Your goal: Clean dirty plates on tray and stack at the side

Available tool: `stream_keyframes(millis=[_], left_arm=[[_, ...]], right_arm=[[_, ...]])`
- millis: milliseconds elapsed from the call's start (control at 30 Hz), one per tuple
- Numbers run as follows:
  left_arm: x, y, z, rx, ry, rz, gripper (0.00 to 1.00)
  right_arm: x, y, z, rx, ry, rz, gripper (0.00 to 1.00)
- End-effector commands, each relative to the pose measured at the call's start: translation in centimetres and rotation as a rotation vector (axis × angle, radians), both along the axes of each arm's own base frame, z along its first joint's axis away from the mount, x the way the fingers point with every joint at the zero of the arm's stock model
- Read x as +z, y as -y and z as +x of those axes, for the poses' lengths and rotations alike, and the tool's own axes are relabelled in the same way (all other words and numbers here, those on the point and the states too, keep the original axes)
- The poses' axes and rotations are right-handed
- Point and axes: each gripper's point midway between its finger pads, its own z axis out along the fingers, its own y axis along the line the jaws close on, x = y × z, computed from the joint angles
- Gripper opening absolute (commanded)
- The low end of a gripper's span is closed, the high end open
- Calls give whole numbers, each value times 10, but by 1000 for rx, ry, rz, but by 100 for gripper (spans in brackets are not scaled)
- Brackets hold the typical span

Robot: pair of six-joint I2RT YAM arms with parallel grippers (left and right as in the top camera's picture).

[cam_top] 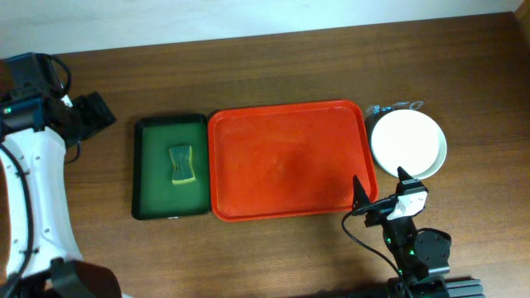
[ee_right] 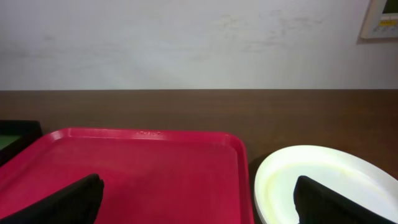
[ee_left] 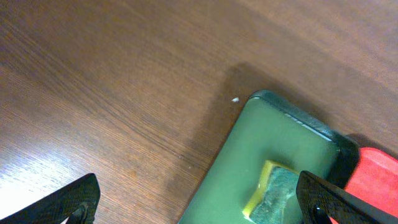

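Left fingers [ee_left: 68, 202] and right fingers [ee_right: 329, 199] spread wide, empty, the right near the plates [cam_top: 406, 141].

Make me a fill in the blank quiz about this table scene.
The small tray holding the sponge is ____. The stack of plates sits to the ____ of the orange tray in the overhead view. The top plate is ____. The left gripper and right gripper both hold ____.
Missing words: green, right, white, nothing.
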Motion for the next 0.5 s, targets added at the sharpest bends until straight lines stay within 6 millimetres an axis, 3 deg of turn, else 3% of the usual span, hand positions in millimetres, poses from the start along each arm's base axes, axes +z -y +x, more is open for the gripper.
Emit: stream_keyframes(millis=[0,67,133,233,267,333,467], left_arm=[[95,23,-36,-28,252,47,99],[145,44,-68,-74,405,67,99],[194,65,-112,-124,573,81,99],[237,77,-175,-152,760,96,99],[252,78,-208,-146,842,110,99],[260,81,-248,-147,917,117,99],[225,74,-301,-106,867,143,99]], right_arm=[[-2,-2,-1,11,-2,11,98],[-2,-2,-1,11,-2,11,98],[-2,-2,-1,11,-2,11,98],[-2,-2,-1,11,-2,11,98],[-2,-2,-1,11,-2,11,98],[-2,-2,-1,11,-2,11,98],[-2,-2,-1,11,-2,11,98]])
